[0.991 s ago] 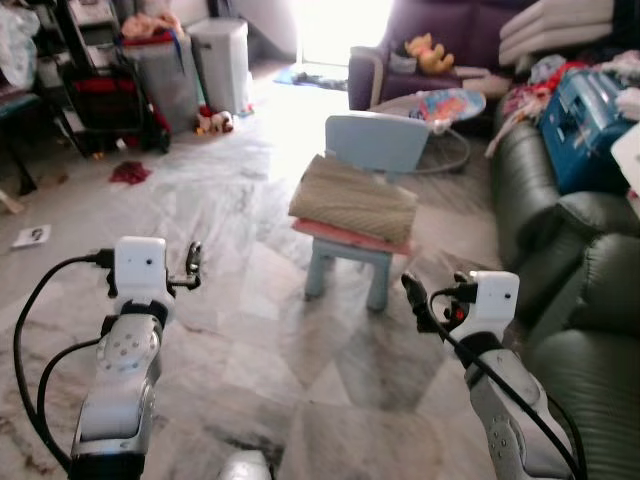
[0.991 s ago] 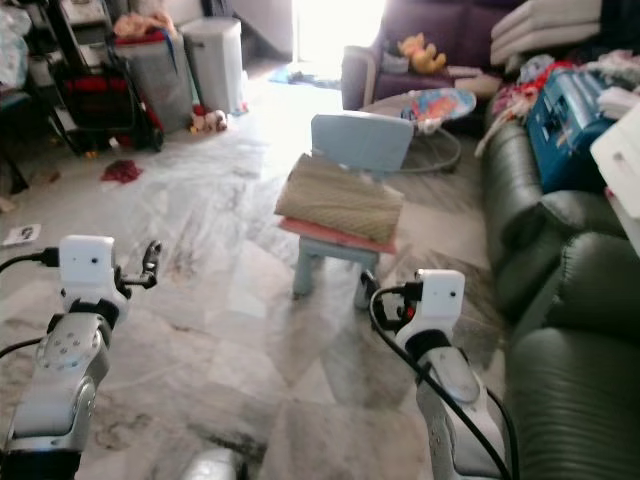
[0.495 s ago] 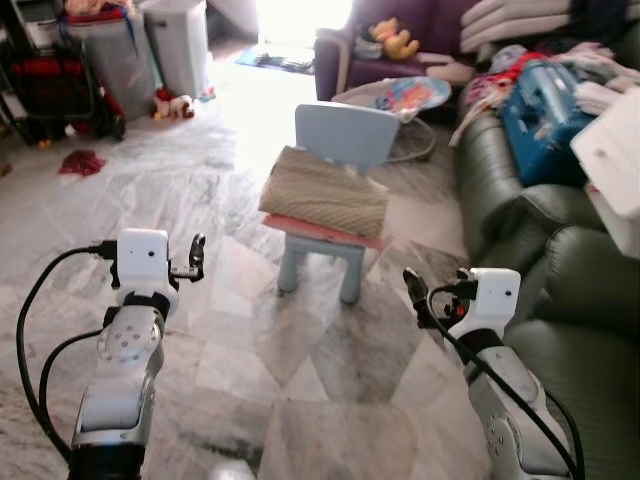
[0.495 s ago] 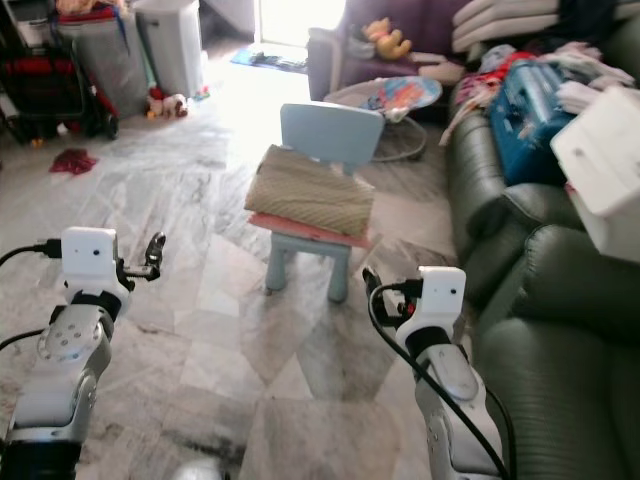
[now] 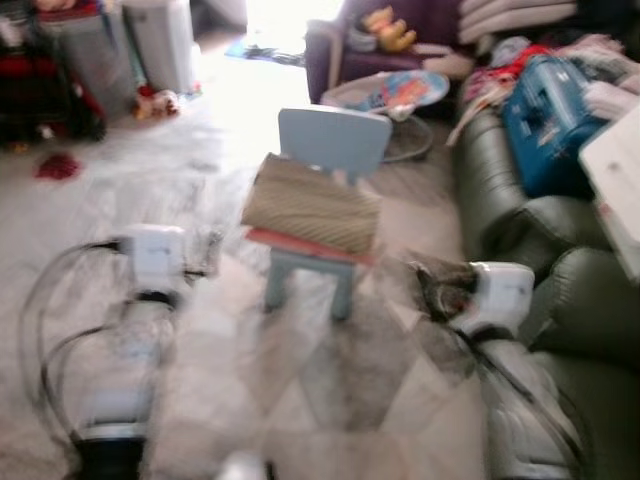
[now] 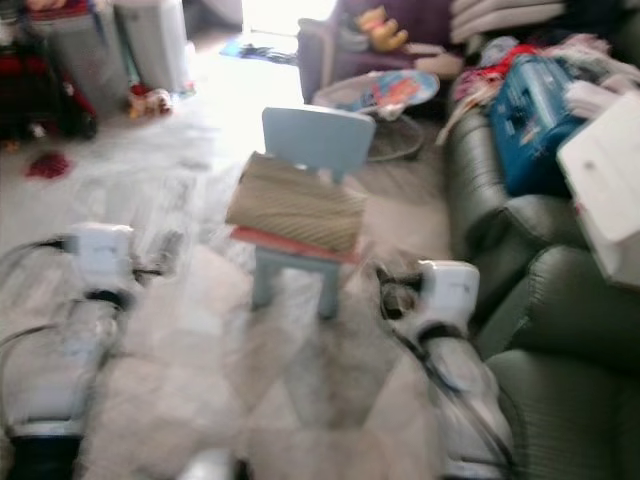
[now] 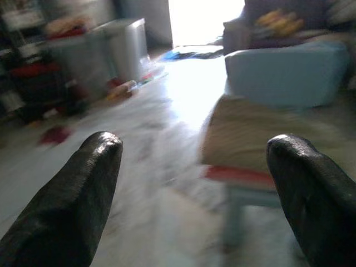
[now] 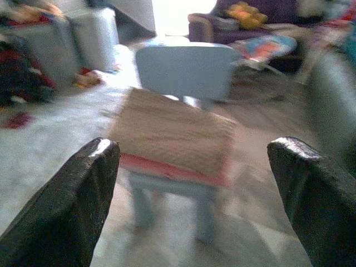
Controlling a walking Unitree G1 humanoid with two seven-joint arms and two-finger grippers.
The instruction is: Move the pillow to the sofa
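Observation:
A beige ribbed pillow (image 5: 311, 204) lies on a small light-blue child's chair (image 5: 332, 141), over a red cushion (image 5: 300, 243), in the middle of the marble floor. The dark green leather sofa (image 5: 520, 190) runs along the right side. Both arms are raised in front of me, short of the chair. My left gripper (image 5: 208, 250) is to the chair's lower left, and my right gripper (image 5: 425, 280) is to its lower right. The wrist views show each pair of fingers (image 7: 83, 189) (image 8: 83, 194) spread wide with nothing between them, looking at the pillow (image 8: 172, 130). The head views are blurred.
A blue case (image 5: 555, 110), clothes and a white box (image 5: 615, 160) lie on the sofa. Behind the chair stand a baby bouncer (image 5: 395, 95) and a purple armchair (image 5: 350, 40) with a yellow toy. Bins (image 5: 160, 40) and clutter are at the back left.
The whole picture has shifted and blurred, so the camera is moving. The chair and pillow look slightly nearer and more central. Both grippers keep the same raised pose, open.

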